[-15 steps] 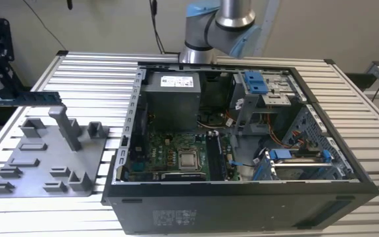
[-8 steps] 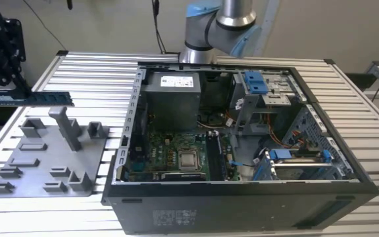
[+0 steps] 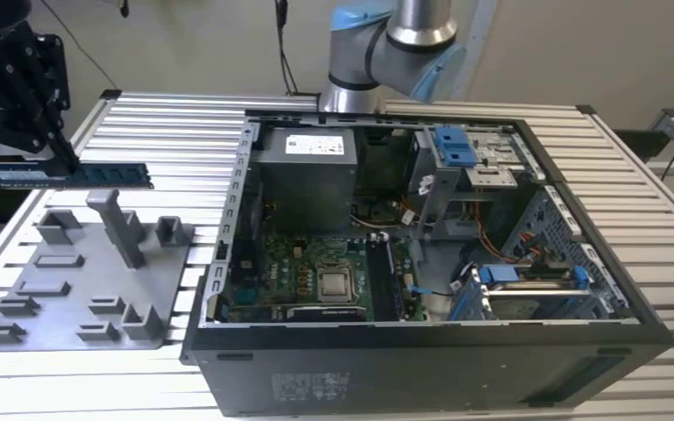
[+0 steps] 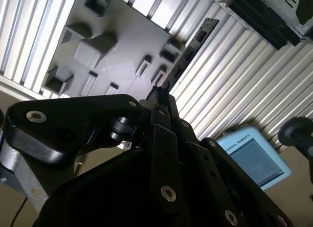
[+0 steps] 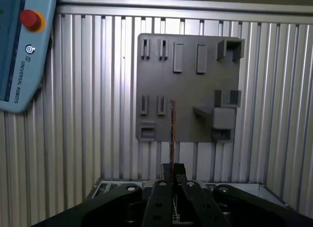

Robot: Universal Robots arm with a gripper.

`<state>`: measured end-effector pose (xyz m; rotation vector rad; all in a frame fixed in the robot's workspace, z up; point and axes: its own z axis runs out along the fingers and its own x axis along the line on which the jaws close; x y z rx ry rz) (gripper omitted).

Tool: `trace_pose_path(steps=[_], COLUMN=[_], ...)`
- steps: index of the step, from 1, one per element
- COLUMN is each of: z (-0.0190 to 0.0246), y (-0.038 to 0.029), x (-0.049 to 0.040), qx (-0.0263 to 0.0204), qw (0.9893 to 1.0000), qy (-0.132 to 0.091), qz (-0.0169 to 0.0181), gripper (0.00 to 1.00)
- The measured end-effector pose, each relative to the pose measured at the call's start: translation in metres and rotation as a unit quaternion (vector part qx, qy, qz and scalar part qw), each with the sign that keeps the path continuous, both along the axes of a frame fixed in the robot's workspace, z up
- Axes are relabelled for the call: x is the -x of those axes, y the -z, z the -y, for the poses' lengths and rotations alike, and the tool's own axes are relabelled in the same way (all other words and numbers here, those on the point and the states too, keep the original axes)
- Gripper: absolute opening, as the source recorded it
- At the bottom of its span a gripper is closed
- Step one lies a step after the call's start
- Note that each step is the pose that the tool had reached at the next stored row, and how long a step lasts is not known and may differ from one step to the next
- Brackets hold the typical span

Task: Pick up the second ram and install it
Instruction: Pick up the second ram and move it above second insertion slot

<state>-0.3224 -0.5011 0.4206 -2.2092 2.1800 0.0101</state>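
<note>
A: Where's the long, thin dark memory stick w/ bluish-white label (image 3: 103, 175)?
B: Off the ribbed metal table (image 3: 173, 132), held level in the air above the grey plastic tray (image 3: 80, 281). The black end effector (image 3: 68, 165) is pinching it; fingers hide part of its middle.
A: And the first wrist view?
B: Stick's edge-on there, so chips can't be made out.

Slatted table (image 3: 161, 114): plastic tray (image 3: 91, 281) at the exterior view's left, open computer case (image 3: 431, 368) on its right; second ram (image 3: 103, 175), clamped in gripper (image 3: 63, 160), above tray's far edge.
</note>
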Motion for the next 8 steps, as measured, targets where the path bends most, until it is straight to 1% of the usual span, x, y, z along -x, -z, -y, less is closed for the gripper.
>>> trace_pose_path(steps=[8], z=[0.0000], y=[0.0001], x=[-0.0183], qx=[0.0000], qw=[1.0000], qy=[0.000], qz=[0.0000], gripper=[0.14])
